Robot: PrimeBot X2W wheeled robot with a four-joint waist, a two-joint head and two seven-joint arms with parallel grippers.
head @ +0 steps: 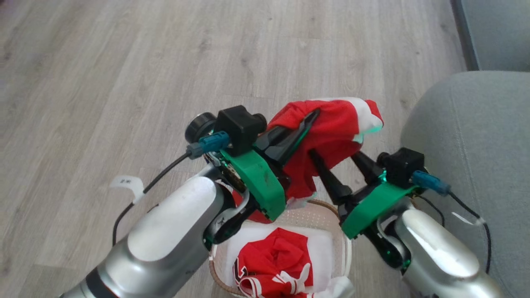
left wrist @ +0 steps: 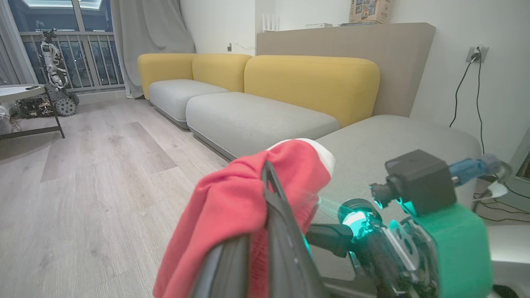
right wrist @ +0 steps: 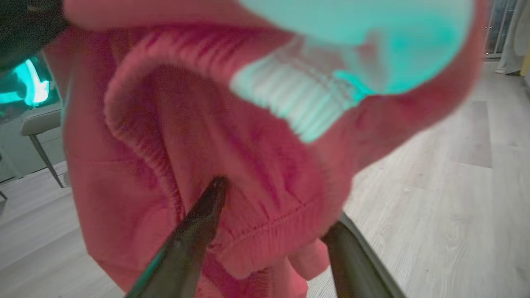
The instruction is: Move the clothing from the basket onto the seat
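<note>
Head view: the left gripper (head: pixel 310 120), fingers pressed together, pinches a red garment (head: pixel 335 128) above the basket (head: pixel 314 215). The cloth's long axis runs from its hanging end up and right toward the seat (head: pixel 476 136). More clothing (head: pixel 281 260) lies in the basket.

Left wrist view: the garment drapes over the closed fingers.

Right wrist view: the right gripper (right wrist: pixel 275 207) stands spread, its fingers flanking a hanging fold.

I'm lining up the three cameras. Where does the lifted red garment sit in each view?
Head view: lifted red garment at centre, above the basket, clamped in the left gripper.
Left wrist view: lower centre, draped over that gripper.
Right wrist view: upper left through middle, close up.
Shared landmark: wood floor.
</note>
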